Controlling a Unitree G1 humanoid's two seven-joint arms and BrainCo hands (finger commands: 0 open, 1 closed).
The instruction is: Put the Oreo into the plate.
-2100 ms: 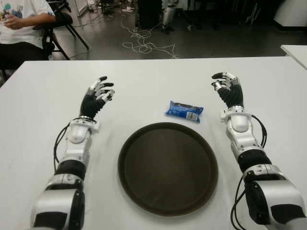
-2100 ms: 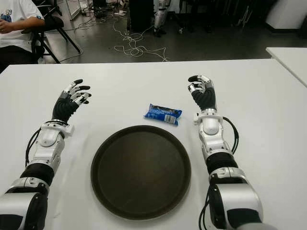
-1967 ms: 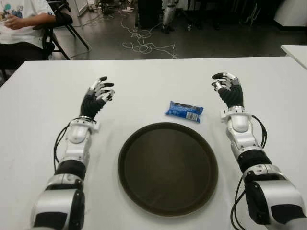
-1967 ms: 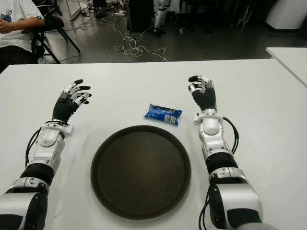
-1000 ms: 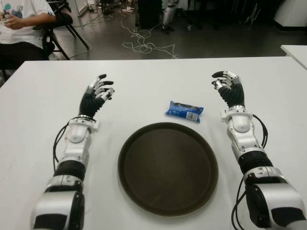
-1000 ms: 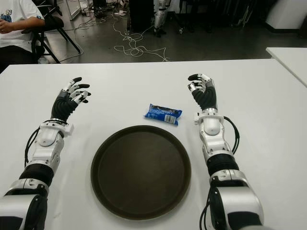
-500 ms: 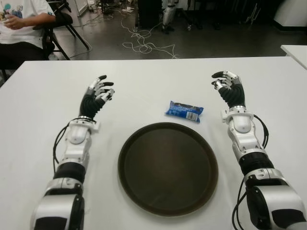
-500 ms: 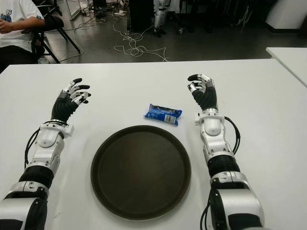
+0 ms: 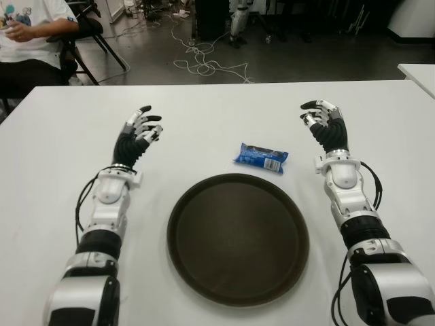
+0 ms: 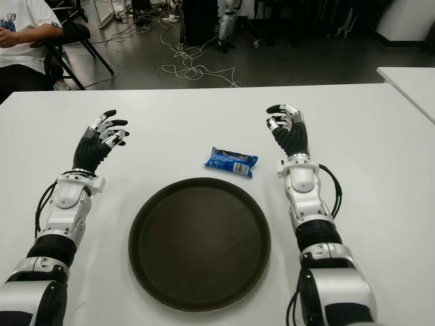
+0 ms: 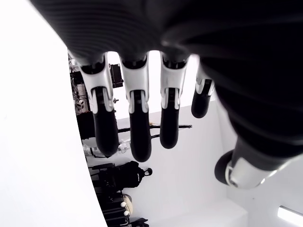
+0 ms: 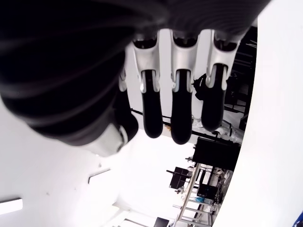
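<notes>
Nearest the robot a dark round plate (image 9: 238,238) lies on the white table (image 9: 204,112), bare inside; its far rim comes close to the Oreo (image 9: 261,156) without touching it. The Oreo is a blue packet lying flat on the table just beyond the plate, a little toward the robot's right of the plate's middle; neither hand touches it.

The left hand (image 9: 138,134) shows out to the left of the plate and the packet, well apart from both, its fingers (image 11: 134,118) spread and relaxed, holding nothing; its own wrist view shows four fingers hanging apart with the thumb off to one side. The right hand (image 9: 327,125) shows to the right of the Oreo, near it but apart, palm turned inward toward the packet; its fingers (image 12: 181,116) are loosely extended with gaps between them and grasp nothing.

Beyond the table's far edge, cables (image 9: 204,64) trail over a dark floor; a person (image 9: 30,34) in a white shirt sits at the far left corner.
</notes>
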